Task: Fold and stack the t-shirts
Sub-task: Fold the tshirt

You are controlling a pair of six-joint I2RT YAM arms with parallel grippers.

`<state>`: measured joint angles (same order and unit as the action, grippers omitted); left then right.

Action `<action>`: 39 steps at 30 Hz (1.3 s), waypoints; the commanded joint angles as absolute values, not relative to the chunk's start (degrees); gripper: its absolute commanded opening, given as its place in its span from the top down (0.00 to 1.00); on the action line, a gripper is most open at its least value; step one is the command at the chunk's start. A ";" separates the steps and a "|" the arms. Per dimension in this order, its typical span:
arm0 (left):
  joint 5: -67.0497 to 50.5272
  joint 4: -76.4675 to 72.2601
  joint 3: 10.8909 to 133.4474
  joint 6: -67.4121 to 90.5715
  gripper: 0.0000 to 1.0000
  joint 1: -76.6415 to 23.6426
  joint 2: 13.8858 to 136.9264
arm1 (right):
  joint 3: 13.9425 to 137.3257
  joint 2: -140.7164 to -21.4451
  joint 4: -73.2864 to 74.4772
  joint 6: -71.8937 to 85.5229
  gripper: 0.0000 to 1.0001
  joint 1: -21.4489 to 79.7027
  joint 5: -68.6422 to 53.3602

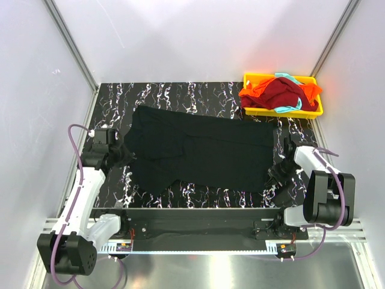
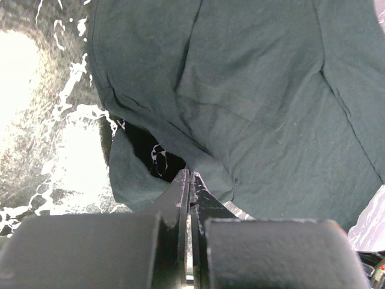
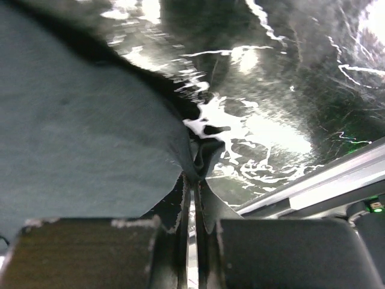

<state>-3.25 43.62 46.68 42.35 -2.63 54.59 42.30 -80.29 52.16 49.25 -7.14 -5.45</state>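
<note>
The black t-shirt [image 1: 204,150] lies spread across the marbled black table [image 1: 192,93]. My left gripper [image 1: 125,153] is shut on its left edge; in the left wrist view the fabric [image 2: 240,96] fans out from the shut tips [image 2: 191,174]. My right gripper [image 1: 275,173] is shut on the shirt's near right corner; in the right wrist view the cloth [image 3: 78,132] bunches into the tips [image 3: 194,179]. The dark red t-shirt [image 1: 283,93], the orange t-shirt [image 1: 255,93] and the teal t-shirt [image 1: 289,109] lie heaped in the yellow tray [image 1: 252,76].
The yellow tray stands at the table's far right corner. White walls close in the left, back and right. A metal rail [image 3: 319,192] runs along the table's near edge beside my right gripper.
</note>
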 commanded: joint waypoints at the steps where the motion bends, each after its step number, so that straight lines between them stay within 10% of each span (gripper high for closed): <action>1: -2.55 41.57 51.76 39.82 1.00 -2.81 54.75 | 47.36 -78.49 54.22 44.23 1.00 -6.50 -4.66; 39: -6.59 38.06 95.44 32.96 1.00 -2.73 104.94 | 79.97 -109.51 54.76 29.53 0.97 -6.85 -5.27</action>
<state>-5.69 40.25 91.85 33.43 -2.79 104.44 76.27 -108.99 54.02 31.00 -6.85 -5.61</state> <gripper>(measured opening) 0.009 0.051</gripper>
